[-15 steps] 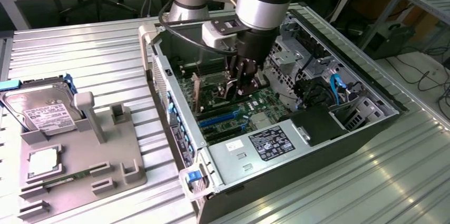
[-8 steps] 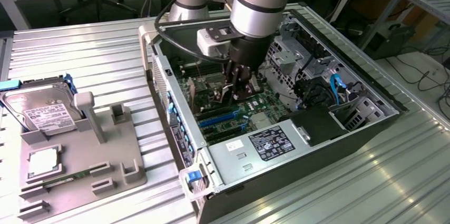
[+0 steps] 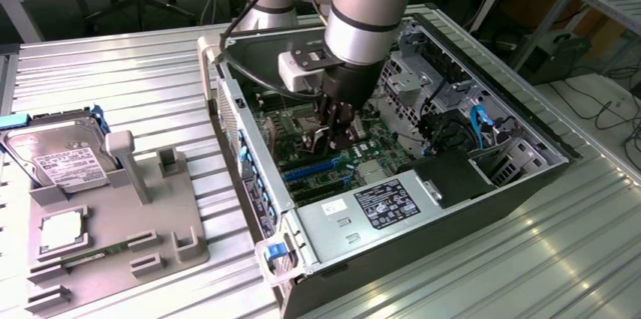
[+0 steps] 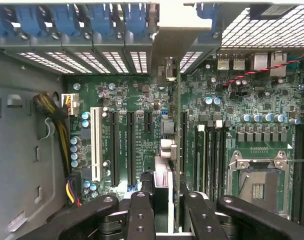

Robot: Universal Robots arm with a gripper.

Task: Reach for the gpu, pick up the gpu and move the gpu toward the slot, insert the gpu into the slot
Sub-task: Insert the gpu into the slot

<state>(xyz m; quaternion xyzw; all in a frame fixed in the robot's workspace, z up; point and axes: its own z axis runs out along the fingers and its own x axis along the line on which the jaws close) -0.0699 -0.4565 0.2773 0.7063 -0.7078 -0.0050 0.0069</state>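
Gpu (image 4: 173,125) edge-on above green motherboard (image 4: 252,100)

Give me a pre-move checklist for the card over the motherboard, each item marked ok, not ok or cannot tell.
1. Grip: the black two-finger gripper is closed on the thin, edge-on gpu card: ok.
2. Position: the card hangs inside the open black computer case, over the green motherboard: ok.
3. Alignment: the card runs parallel to the long black expansion slots: ok.
4. Seating: whether the card's edge is in a slot: cannot tell.
5. Bracket: the card's silver end bracket reaches the rear slot openings: ok.
6. Obstruction: the yellow and black cable bundle lies away from the card: ok.
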